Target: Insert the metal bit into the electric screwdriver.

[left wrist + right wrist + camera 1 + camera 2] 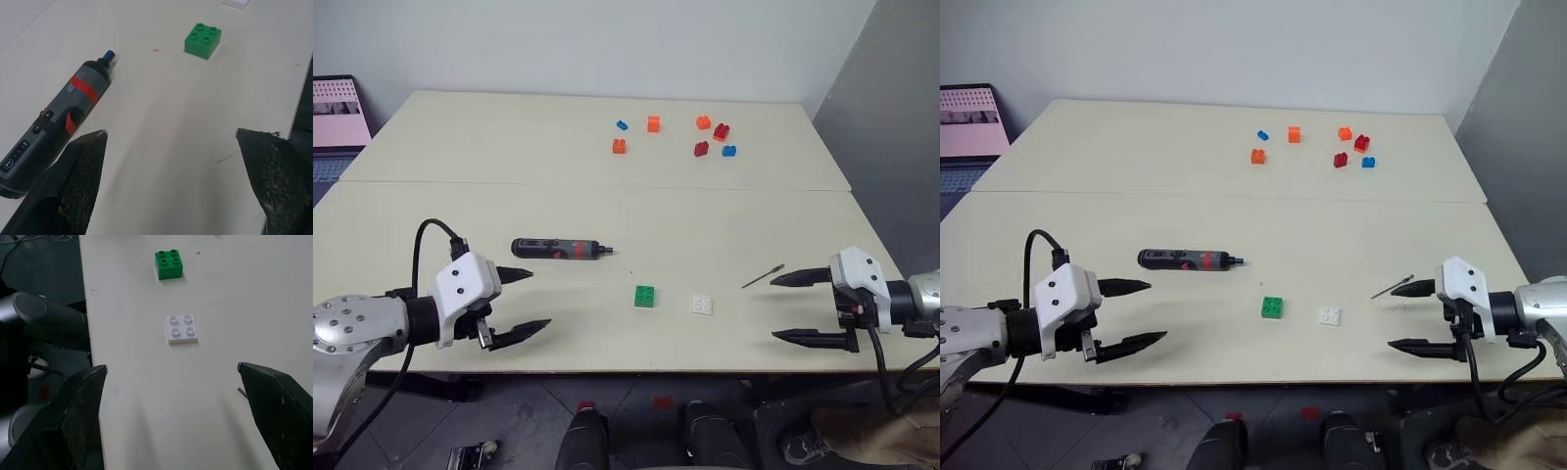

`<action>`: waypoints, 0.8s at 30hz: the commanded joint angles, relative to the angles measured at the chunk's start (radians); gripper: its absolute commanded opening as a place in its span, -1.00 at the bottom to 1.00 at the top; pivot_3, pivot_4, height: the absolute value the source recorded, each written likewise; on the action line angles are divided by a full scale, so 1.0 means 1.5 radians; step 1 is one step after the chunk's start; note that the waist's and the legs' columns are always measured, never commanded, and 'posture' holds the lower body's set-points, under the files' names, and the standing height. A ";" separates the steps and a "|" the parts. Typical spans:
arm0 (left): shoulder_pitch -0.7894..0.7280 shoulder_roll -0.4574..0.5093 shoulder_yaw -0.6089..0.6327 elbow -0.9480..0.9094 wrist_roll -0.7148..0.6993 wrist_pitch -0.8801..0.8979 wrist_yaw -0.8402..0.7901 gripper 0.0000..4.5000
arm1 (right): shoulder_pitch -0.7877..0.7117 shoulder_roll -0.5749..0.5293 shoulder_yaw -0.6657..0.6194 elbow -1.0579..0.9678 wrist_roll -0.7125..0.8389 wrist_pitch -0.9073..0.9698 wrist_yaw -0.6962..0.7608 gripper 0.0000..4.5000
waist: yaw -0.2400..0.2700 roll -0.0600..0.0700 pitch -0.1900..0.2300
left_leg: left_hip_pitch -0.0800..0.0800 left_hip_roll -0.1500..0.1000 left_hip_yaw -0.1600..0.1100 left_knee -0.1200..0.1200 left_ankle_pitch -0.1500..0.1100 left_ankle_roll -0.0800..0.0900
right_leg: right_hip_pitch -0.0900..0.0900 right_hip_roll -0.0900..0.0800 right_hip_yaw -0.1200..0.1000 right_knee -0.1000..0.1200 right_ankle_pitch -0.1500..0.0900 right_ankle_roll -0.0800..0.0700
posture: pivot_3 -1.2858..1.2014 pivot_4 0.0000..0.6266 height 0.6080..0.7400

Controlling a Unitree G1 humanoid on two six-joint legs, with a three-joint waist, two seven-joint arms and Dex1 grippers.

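Nothing had yet been picked up, so the task stood at its opening step, judging by how the things lay: each tool had still to be grasped before the two could be brought together. The next move would likely call for the right arm to close on the thin rod, a hard pinch since it lay flat, while the left took the driver by its body with the nose left free.

Nearest, at the bench's [431, 220] front edge, the left gripper [527, 302] hovered with its two black jaws spread wide, holding and touching nothing. The right gripper [802, 305] hung at the same edge on the opposite side, its jaws equally wide apart and empty.

Taking the green four-stud toy brick [645, 296] as the landmark, a flat white four-stud plate [703, 304] lay just to its right. The metal bit [763, 275], a thin dark grey needle-like rod, lay farther right of the brick, close by the right gripper's upper jaw but apart from it. The electric screwdriver [562, 250], a slim black pen-shaped cylinder with a red band, lay on its side to the left of and a little beyond the brick, its nose pointing toward the brick's side, near the left gripper.

Well beyond the brick, a scatter of small orange, red and blue toy bricks [702, 148] sat untouched.
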 commanded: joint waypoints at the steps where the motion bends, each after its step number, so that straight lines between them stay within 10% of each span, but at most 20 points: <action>1: -0.011 0.002 0.005 -0.020 -0.026 0.010 -0.012 0.94 | -0.012 -0.008 -0.015 -0.013 0.008 0.007 0.000 1.00 | 0.000 0.000 0.000 | 0.000 0.000 0.000 0.000 0.000 0.000 | 0.000 0.000 0.000 0.000 0.000 0.000 | 0.03 -0.52 1.00; 24: -0.132 -0.001 -0.051 -0.035 -0.091 0.006 -0.075 0.94 | 0.040 -0.049 -0.093 -0.051 0.031 0.052 0.016 1.00 | 0.001 0.000 0.000 | 0.000 0.000 0.000 0.001 0.000 0.000 | 0.001 0.000 0.000 0.001 0.000 0.000 | 0.03 -0.52 1.00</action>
